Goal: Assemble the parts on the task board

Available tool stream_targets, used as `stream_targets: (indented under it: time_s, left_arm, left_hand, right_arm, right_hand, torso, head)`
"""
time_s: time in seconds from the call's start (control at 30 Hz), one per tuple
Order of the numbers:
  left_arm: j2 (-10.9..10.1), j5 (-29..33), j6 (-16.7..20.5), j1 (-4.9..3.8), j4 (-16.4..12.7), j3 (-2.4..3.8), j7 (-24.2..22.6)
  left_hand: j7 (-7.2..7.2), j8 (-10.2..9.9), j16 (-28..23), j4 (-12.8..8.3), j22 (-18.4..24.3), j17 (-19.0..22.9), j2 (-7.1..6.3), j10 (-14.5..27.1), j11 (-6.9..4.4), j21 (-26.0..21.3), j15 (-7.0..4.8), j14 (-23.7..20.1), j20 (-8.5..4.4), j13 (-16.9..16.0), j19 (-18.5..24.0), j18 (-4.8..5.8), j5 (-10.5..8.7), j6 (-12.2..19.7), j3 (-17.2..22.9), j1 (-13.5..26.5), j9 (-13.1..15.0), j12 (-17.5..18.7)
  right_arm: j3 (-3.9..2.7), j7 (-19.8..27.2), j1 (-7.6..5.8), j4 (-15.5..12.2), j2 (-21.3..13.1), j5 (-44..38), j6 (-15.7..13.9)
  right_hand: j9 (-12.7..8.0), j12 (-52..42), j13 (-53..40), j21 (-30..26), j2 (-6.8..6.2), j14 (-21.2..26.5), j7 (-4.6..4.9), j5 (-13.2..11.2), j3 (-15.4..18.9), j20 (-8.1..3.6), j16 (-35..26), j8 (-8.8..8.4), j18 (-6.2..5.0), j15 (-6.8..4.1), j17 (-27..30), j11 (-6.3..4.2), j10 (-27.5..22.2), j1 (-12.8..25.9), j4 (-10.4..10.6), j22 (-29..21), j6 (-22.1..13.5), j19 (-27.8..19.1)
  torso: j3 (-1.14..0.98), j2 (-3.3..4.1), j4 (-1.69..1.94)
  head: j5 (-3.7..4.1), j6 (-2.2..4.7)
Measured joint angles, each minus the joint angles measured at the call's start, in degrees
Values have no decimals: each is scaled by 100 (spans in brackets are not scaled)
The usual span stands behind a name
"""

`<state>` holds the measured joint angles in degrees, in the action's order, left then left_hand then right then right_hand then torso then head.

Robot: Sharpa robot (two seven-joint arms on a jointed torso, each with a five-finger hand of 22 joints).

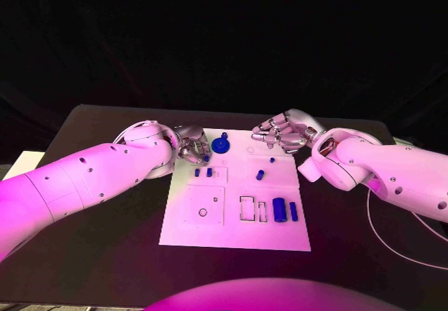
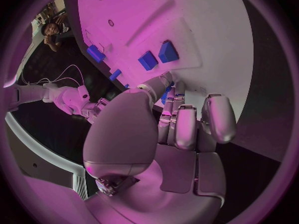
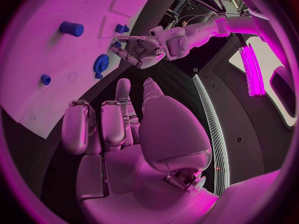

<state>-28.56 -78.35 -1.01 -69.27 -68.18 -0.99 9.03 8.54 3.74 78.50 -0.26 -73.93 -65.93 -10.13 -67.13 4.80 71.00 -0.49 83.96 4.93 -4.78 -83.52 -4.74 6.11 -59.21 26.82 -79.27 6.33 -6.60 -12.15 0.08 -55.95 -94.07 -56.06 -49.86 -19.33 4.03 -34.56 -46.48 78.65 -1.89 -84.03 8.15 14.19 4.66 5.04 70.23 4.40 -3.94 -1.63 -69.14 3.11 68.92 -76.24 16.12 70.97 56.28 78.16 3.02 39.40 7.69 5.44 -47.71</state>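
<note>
left hand (image 1: 190, 148): fingers curled, holds nothing, 11 o'clock of task board (image 1: 238, 223)
right hand (image 1: 285, 135): same, 1 o'clock
risk: left hand could knock gear (image 1: 221, 145)

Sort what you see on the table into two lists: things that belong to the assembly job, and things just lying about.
Job: task board; blue gear; large blue cylinder; small blue pegs; left hand; right hand.

Lying about: white cable on the black table.
</note>
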Motion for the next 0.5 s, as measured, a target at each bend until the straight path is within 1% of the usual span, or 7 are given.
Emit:
stream_targets:
  time_s: [0.2, 0.23, 0.3, 0.33, 0.37, 0.4, 0.5]
  left_arm:
    - [-70, 25, 4, -1, -34, 4, 0]
    - [-98, 39, 4, -1, -50, 4, 0]
    - [-154, 67, 4, -1, -78, 10, 1]
    - [-190, 84, 4, -1, -93, 15, 3]
    - [-243, 111, 4, -1, -112, 25, 9]
    - [-288, 134, 5, -1, -125, 34, 13]
    - [-461, 274, 31, -7, -182, 68, 17]
  left_hand:
    - [12, 0, 0, 0, 71, 36, -21, 83, 19, -96, 0, 0, 34, 2, 35, -3, 0, 70, 0, 21, -41, 44]
    - [12, 0, -2, 0, 90, 43, -21, 102, 21, -124, 0, 0, 41, 7, 41, -3, 0, 70, 0, 21, -47, 45]
    - [13, 0, -24, 0, 119, 62, -21, 160, 35, -145, 22, 19, 43, 13, 43, -6, 0, 71, 0, 21, -54, 78]
    - [22, 0, -24, 0, 128, 66, -21, 173, 48, -166, 33, 7, 55, 19, 56, -7, 0, 80, 0, 21, -60, 83]
    - [22, 0, -24, -2, 137, 72, -21, 178, 53, -178, 40, 1, 61, 27, 61, -8, 0, 80, 2, 21, -67, 84]
    - [27, 0, -24, -17, 146, 72, -21, 198, 50, -182, 40, 1, 61, 29, 61, -8, 0, 85, 17, 21, -73, 84]
    - [23, 0, -24, -23, 173, 72, -21, 238, 70, -223, 40, 1, 73, 34, 74, -9, 0, 120, 23, 21, -87, 109]
  right_arm:
    - [0, -17, 2, 34, -9, 0, 1]
    - [0, -23, 2, 48, -11, -5, 3]
    - [0, -35, 2, 76, -15, -25, 6]
    - [0, -46, 2, 93, -18, -45, 8]
    - [0, -64, 2, 121, -24, -90, 10]
    - [0, -80, 2, 143, -30, -140, 12]
    - [1, -149, 2, 234, -43, -414, 23]
  right_hand:
    - [0, 0, 11, -34, 0, 0, 0, 0, 3, 0, -22, 0, 0, 0, 28, -1, -4, 0, -3, -41, 0, 0]
    - [0, 0, 27, -55, 12, 0, 0, 0, 20, 10, -37, 0, 0, 0, 34, 8, -39, -12, -17, -52, 0, -15]
    - [0, 85, 120, -96, 93, 0, -1, 0, 67, -4, -113, 0, -1, 0, 82, 16, -132, -103, -32, -104, -1, -64]
    - [0, 188, 207, -158, 111, 0, -10, 0, 79, -2, -208, 0, -1, 0, 164, 20, -210, -212, -51, -185, -10, -132]
    - [0, 357, 349, -236, 136, 1, -6, 0, 36, -4, -341, 0, -42, 1, 283, 25, -320, -379, -122, -290, -33, -199]
    - [0, 559, 528, -290, 160, 2, -2, -36, -22, -1, -462, 0, -92, 27, 390, 37, -425, -544, -180, -362, -42, -233]
    - [3, 1178, 1125, -354, 167, 0, 14, -147, -181, 0, -791, 26, -91, 43, 701, 85, -657, -952, -339, -454, -29, -247]
  torso:
    - [3, -3, 4]
    - [3, -4, 4]
    - [3, -5, 4]
    - [3, -7, 5]
    - [3, -7, 5]
    - [3, -10, 7]
    - [4, -14, 8]
  head:
    - [5, 4]
    - [5, 4]
    - [5, 7]
    - [5, 8]
    - [5, 10]
    - [4, 13]
    - [3, 24]
